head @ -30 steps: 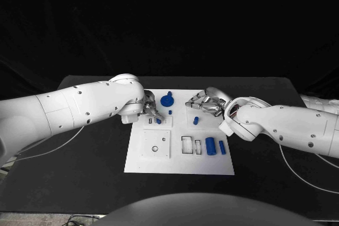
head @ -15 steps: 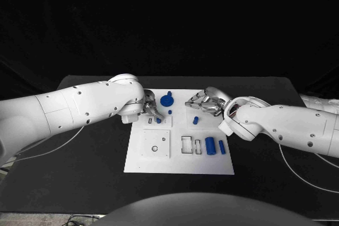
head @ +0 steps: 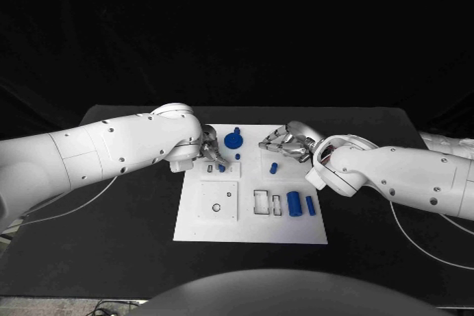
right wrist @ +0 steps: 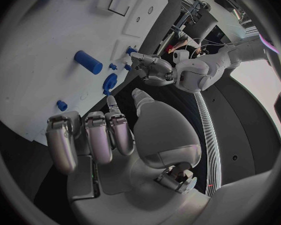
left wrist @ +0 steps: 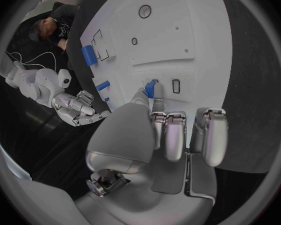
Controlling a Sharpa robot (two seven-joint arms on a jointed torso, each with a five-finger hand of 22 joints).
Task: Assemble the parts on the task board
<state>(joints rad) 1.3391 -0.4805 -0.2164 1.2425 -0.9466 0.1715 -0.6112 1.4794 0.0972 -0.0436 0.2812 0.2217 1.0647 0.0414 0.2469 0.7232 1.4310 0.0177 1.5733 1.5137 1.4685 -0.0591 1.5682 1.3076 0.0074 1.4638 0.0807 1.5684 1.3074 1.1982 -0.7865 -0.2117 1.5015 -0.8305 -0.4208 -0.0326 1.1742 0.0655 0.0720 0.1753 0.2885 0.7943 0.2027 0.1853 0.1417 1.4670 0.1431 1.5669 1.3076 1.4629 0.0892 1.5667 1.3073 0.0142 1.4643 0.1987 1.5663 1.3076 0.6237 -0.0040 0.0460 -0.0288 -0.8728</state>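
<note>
Head view shows you the task board (head: 251, 223) in the middle of the black table (head: 118, 213), with both hands over its far half. Your left hand (head: 210, 153) is at the far left part of the board. In the left wrist view its fingertips (left wrist: 157, 89) pinch a small blue part (left wrist: 150, 88) and hold it against the board, just beside a small rectangular slot (left wrist: 176, 86). The other fingers of this hand are curled in.

Your right hand (head: 286, 145) hovers over the far right part of the board. In the right wrist view its fingers (right wrist: 90, 135) are bent and a little apart, and I see nothing between them, so I judge this hand as empty.

Other parts wait on the board: a round blue piece (head: 233, 139) at the far edge, a short blue peg (head: 274, 168) in the middle, and a thick blue cylinder (head: 293, 203) with a thin blue bar (head: 310, 205) beside it on the near right.

The risk is in the left pinch. The part is very small, so if you push it down while it is tilted, it can jam at the edge of its seat or slip out of the fingertips. I cannot tell whether it is already seated.
</note>
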